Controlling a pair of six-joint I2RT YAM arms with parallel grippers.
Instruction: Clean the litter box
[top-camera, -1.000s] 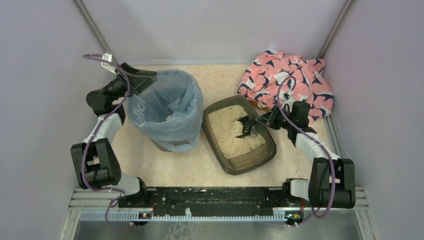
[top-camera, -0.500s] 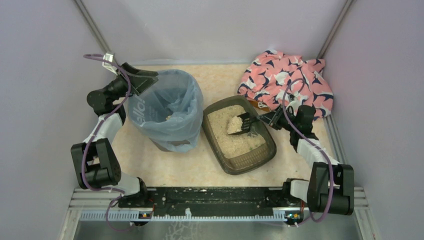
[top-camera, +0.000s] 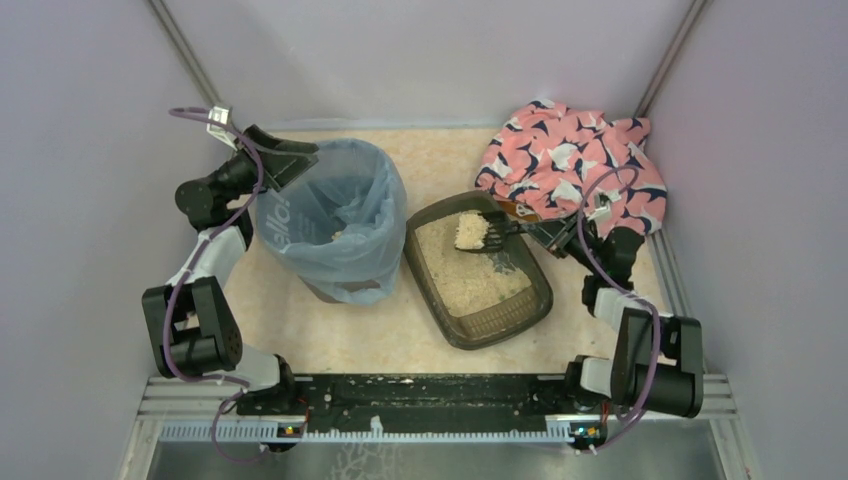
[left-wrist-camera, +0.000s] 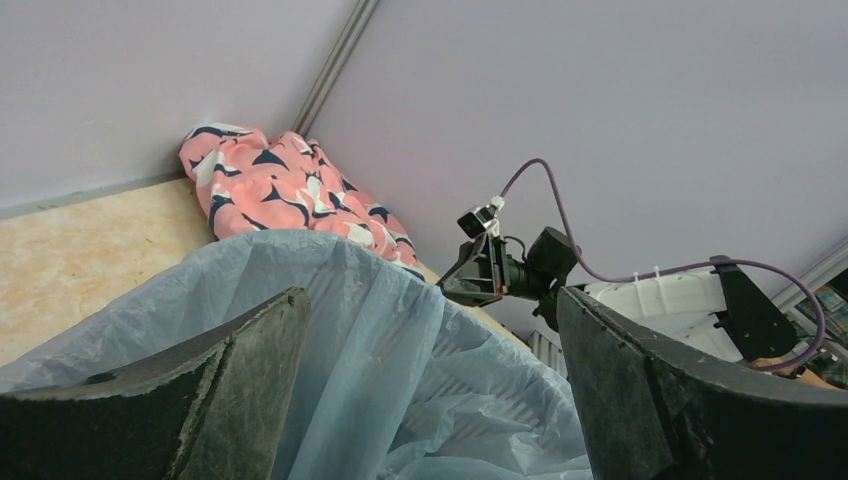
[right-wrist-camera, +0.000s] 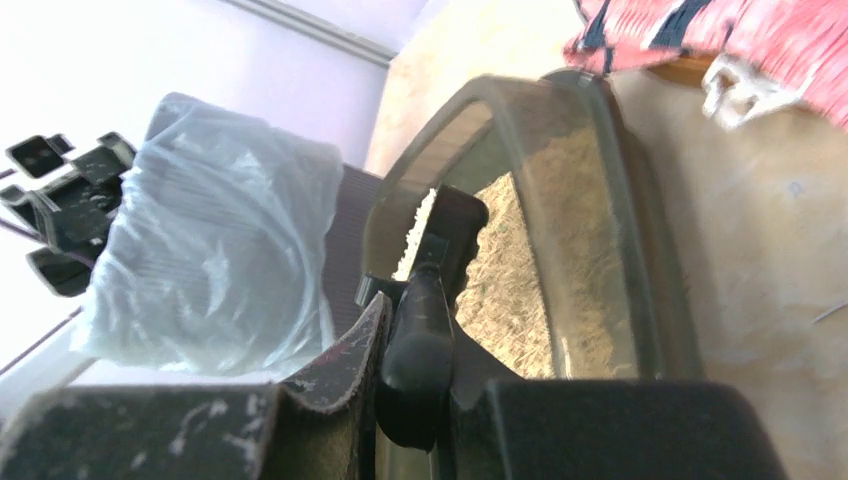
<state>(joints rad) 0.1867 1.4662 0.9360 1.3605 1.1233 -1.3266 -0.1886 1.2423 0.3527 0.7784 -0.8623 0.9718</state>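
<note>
From above, the shallow dark brown plastic litter box (top-camera: 500, 322) of beige granules lay near the middle of the pale speckled tabletop (top-camera: 330, 325). The round bin lined with a translucent blue bag (top-camera: 290, 232) stood just beside it at 9 o'clock, and a crumpled pink patterned cloth (top-camera: 570, 160) lay at 1 o'clock. The right hand (top-camera: 527, 233) was clamped on the handle of the small black slotted scoop (top-camera: 472, 231), which hung loaded over the tray's 12 o'clock end. The left hand (top-camera: 290, 160) waited at the bin's 10 o'clock rim. In the left wrist view its fingers (left-wrist-camera: 240, 385) stood wide apart with the bag's edge between them, gripping nothing. In the right wrist view the handle was pinched firmly between the jaws, granules were heaped on the scoop's blade, and the bag lay beyond at 9 o'clock. The step looked like carrying the load to the bin. Done well, it would mean keeping the blade level, shaking loose litter back through the slots over the tray, and raising the scoop above both rims. It would then travel toward 9 o'clock and tip only once it was squarely over the bag's mouth.
</note>
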